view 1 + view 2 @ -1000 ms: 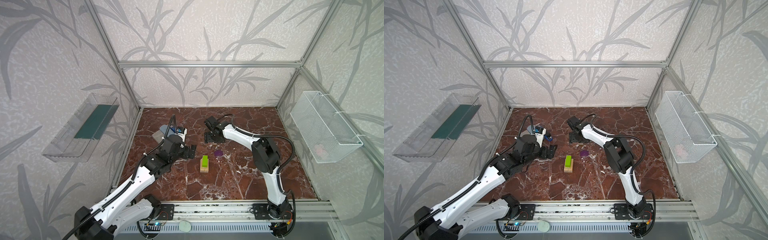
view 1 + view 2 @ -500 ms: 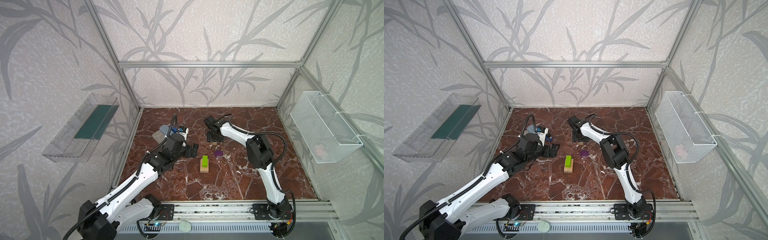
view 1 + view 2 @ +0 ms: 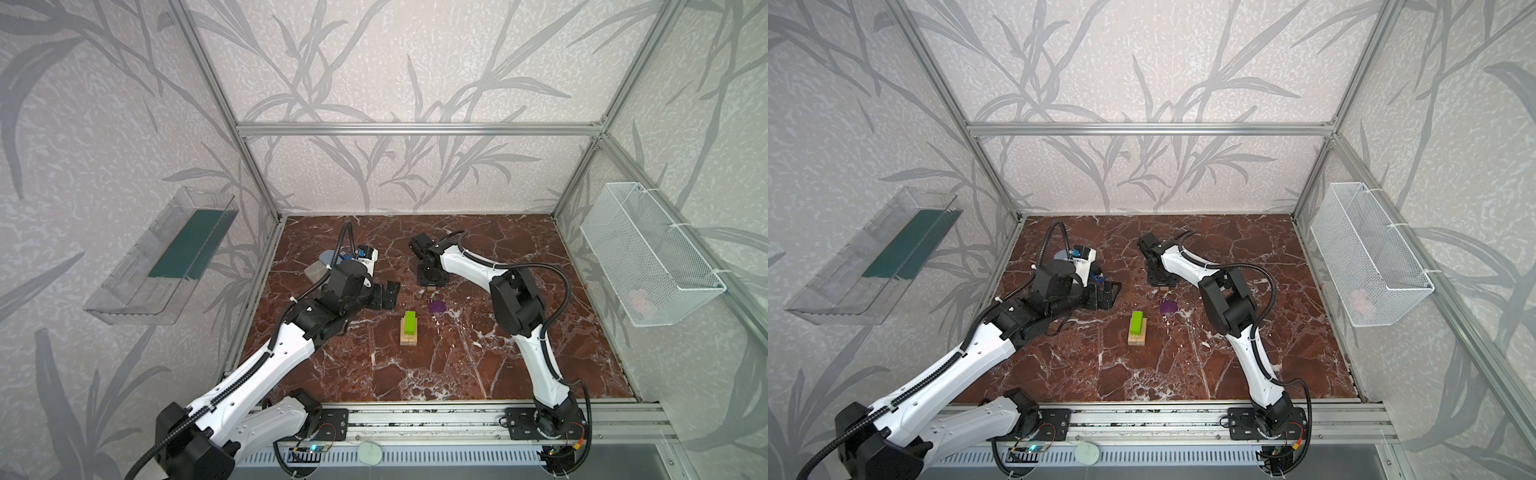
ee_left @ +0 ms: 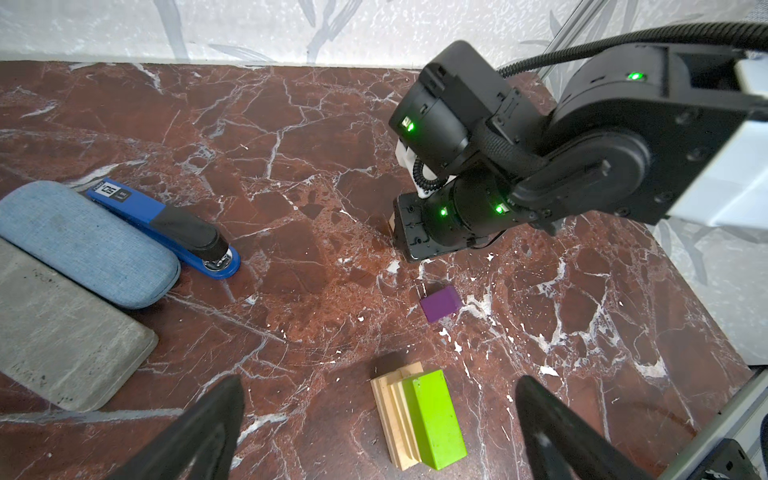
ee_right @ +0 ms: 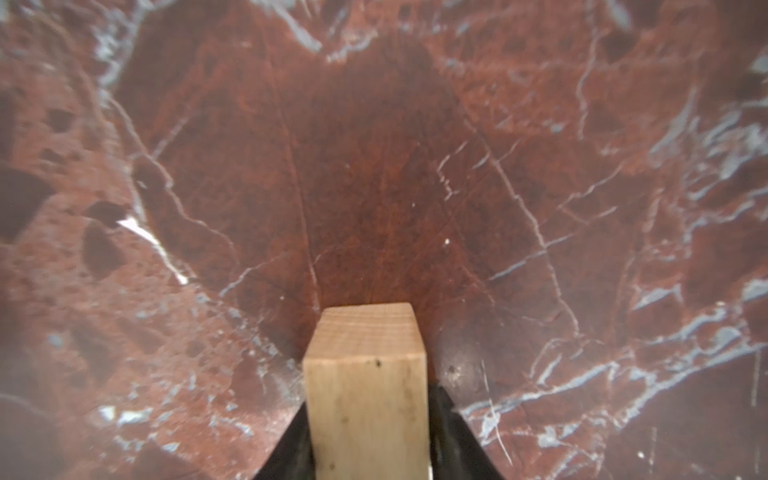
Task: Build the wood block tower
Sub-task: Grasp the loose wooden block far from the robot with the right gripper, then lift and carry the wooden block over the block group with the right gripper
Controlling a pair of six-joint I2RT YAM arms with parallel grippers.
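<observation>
Toward the far middle of the tabletop, the right gripper points straight down at the marble. Its arm reaches in from the near edge with the elbow raised and the forearm sloping down toward the far edge. Its jaws are narrowed to the width of a pale wood block, and in the right wrist view the black fingers sit against both long sides of that block. The block is low over the marble; whether it has left the surface I cannot tell. Just nearer, the purple block lies alone on the marble. Nearer still, about the middle of the tabletop, stands the tower, stepped pale wood layers with the lime-green brick lying along the top. The left gripper hovers high just left of the tower and apart from it, jaws spread wide and holding nothing. Its arm stretches in a long diagonal from the near left corner. Beyond it, by the left edge, lie a grey-blue case, a blue-and-black stapler and a grey slab. Against a second ago, the left arm has stretched a little farther toward the middle and the right elbow has drawn slightly inward. The right gripper has come down and closed in on its block; the tower and purple block sit where they were.
</observation>
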